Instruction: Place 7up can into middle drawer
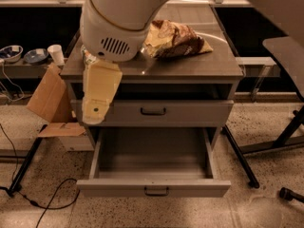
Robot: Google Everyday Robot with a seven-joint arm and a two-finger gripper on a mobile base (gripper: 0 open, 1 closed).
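Cabinet (190,68) left front corner: jaws near half-hidden 7up can (86,57), label unreadable

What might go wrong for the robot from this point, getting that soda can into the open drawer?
1. The 7up can is almost hidden behind the arm, near the cabinet top's left edge; a poorly judged reach might knock it off.
2. The hand hangs over the cabinet's left front corner, well above the top, so lowering it could clip the top's edge.
3. The chip bag lies close to the arm and might get swept aside.
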